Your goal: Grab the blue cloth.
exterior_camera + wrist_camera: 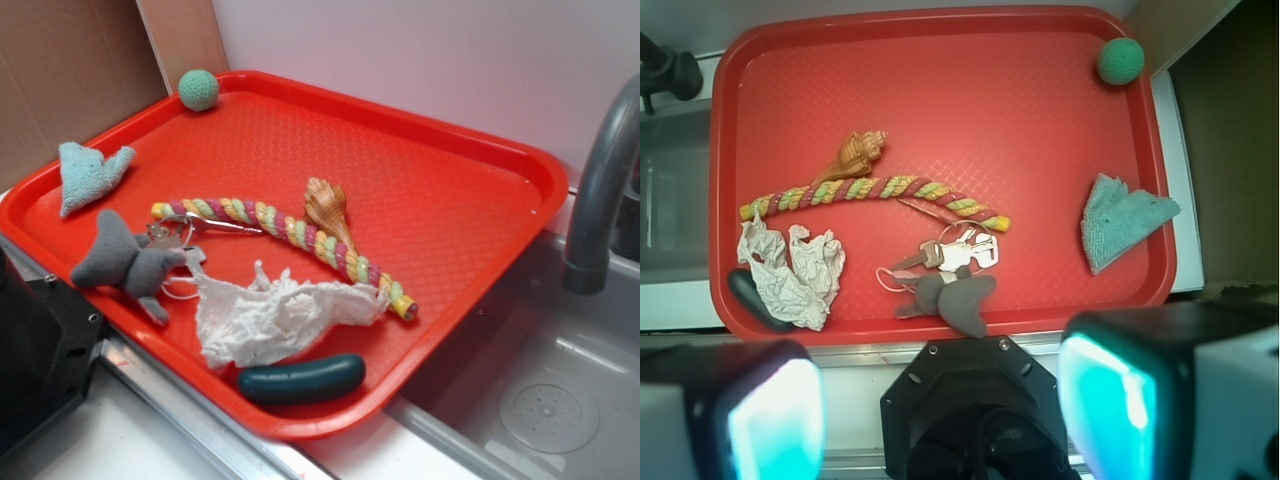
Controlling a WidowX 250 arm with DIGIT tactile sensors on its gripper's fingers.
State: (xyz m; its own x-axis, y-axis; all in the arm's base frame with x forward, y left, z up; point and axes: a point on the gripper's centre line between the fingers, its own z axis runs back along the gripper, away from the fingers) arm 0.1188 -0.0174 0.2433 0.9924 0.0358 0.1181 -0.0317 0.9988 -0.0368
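Blue cloth (pixel 1120 218) on red tray (pixel 940 110) – claw (pixel 940 410) apart, well clear

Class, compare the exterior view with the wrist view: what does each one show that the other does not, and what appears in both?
Only the exterior view shows the sink drain. Only the wrist view shows the end effector, open, with its two glowing fingers at the bottom of the frame. Both show the red tray, the blue cloth, green ball, rope toy, seashell and white rag.

Cloth (pixel 90 172) on tray (pixel 480 210), behind plush toy (pixel 125 262)
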